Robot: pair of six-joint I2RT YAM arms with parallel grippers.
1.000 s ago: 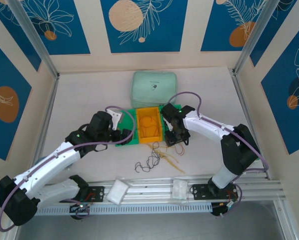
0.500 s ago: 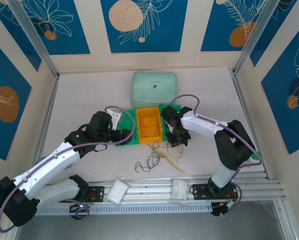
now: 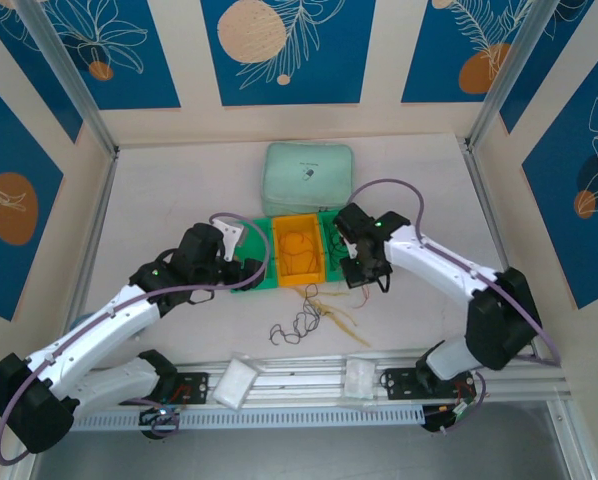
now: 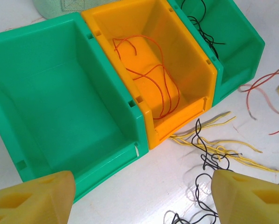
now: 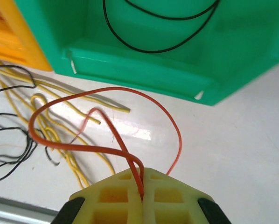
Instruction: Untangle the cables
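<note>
Now: right hand [image 5: 142, 189] pinched shut on orange cable [image 5: 107, 89], which loops just ahead of it. Left hand [image 4: 142, 198] wide open, empty. Loop probably clears yellow strands [image 5: 79, 100] to its left and leaves the tangle in place.

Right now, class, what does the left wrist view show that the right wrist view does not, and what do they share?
Left wrist view: the left end effector open, the left green bin, orange cables inside the orange bin. Right wrist view: the right end effector shut on a looped orange cable. Shared: the right green bin holding a black cable, plus yellow cables and black cables tangled on the table.
</note>
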